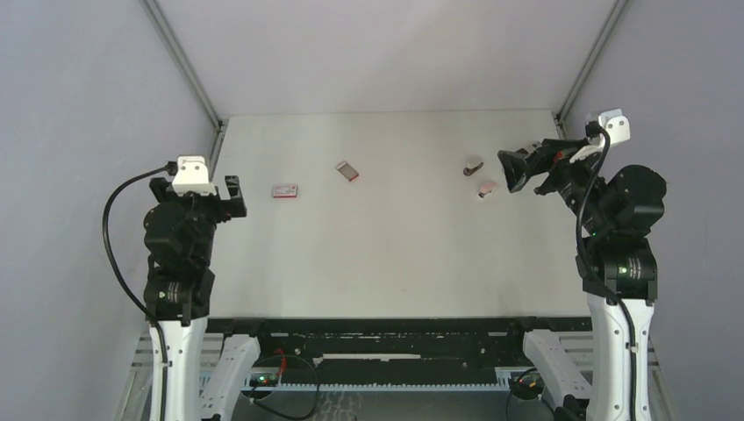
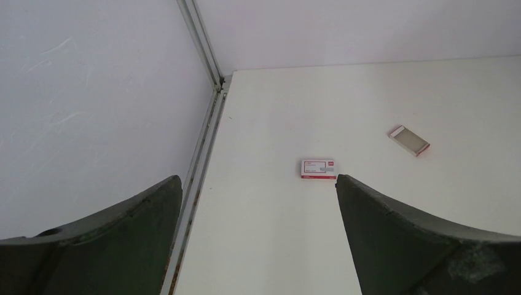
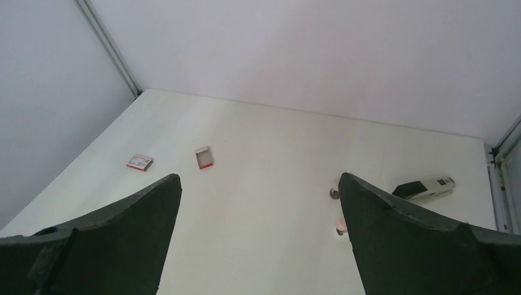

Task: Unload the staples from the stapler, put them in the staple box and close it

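Observation:
The stapler, white and black, lies near the table's right edge; in the top view my right arm hides it. No staples can be made out in any view. My right gripper hangs open above the table, left of the stapler, with nothing between its fingers. At the table's left edge my left gripper is also open and empty, well apart from the stapler.
A shut red-and-white box lies just ahead of the left gripper, and an open one lies further right. A small dark curved piece and a small pink piece lie near the right gripper. Walls enclose three sides.

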`<state>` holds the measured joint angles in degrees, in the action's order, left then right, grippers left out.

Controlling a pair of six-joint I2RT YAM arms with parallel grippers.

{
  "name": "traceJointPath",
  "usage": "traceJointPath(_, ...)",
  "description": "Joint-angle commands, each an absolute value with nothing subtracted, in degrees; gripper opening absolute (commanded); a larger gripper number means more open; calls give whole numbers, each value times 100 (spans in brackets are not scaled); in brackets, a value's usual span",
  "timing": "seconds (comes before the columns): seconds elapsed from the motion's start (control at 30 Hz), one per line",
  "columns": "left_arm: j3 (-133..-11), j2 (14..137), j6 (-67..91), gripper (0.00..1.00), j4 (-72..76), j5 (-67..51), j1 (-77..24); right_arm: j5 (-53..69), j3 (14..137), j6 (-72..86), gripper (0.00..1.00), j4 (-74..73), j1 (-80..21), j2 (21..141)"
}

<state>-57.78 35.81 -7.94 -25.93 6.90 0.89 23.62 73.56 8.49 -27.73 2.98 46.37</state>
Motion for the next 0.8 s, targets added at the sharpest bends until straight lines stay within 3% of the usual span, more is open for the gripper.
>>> traceJointPath(0.0, -5863, 3603, -765, 100, -3013, 690, 134, 2487, 7183, 1055, 100, -3006, 330, 4658)
traceJointPath(0.53, -5541, 3822, -963, 100, -2966, 213, 134, 2400, 6553, -541, 100, -2928, 176, 4888)
traceJointPath(0.77, -5210, 3849, -1625, 100, -3148, -689, 140, 920, 6354, -1086, 100, -2763, -567, 5244)
